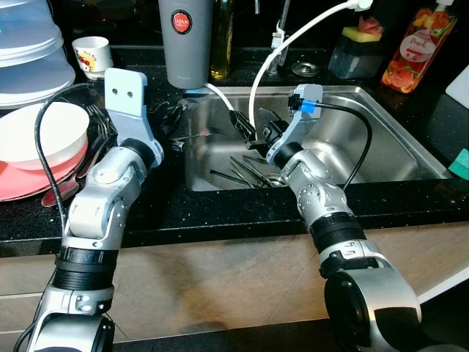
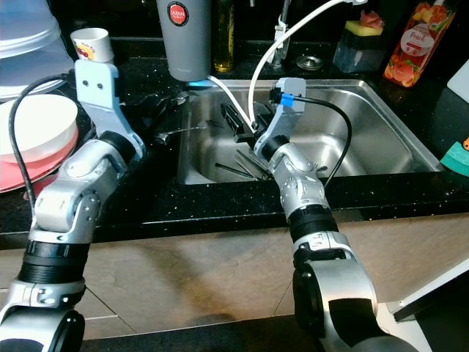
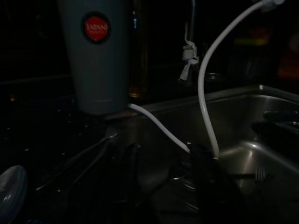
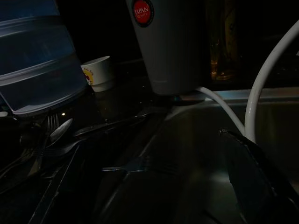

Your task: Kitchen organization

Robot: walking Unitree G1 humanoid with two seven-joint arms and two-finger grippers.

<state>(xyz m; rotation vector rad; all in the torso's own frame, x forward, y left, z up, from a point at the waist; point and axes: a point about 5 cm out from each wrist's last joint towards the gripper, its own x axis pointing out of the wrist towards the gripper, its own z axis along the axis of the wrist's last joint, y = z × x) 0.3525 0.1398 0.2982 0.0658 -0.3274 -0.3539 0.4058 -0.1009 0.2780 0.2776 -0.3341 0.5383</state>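
Note:
Several forks and other cutlery point(image 1: 249, 172) lie in the bottom of the steel sink point(image 1: 410, 147). More cutlery point(image 1: 192, 136) rests on the black counter at the sink's left rim, one fork's tines reaching over the edge. My left gripper point(image 1: 174, 117) hovers over this counter cutlery, open, its dark fingers point(image 3: 215, 186) apart in the left wrist view. Above the left part of the sink, my right gripper point(image 1: 255, 126) is open well above the cutlery, beside the white hose point(image 1: 271, 55). The right wrist view shows a fork point(image 4: 135, 164) and a spoon point(image 4: 60, 130).
A grey tumbler point(image 1: 185, 40) stands behind the sink's left corner, an oil bottle point(image 1: 222, 37) next to it. A white bowl point(image 1: 44, 136) on a pink plate point(image 1: 22, 183), stacked plastic containers point(image 1: 29, 51) and a cup point(image 1: 93, 55) fill the left counter. A soap bottle point(image 1: 410, 48) stands at back right.

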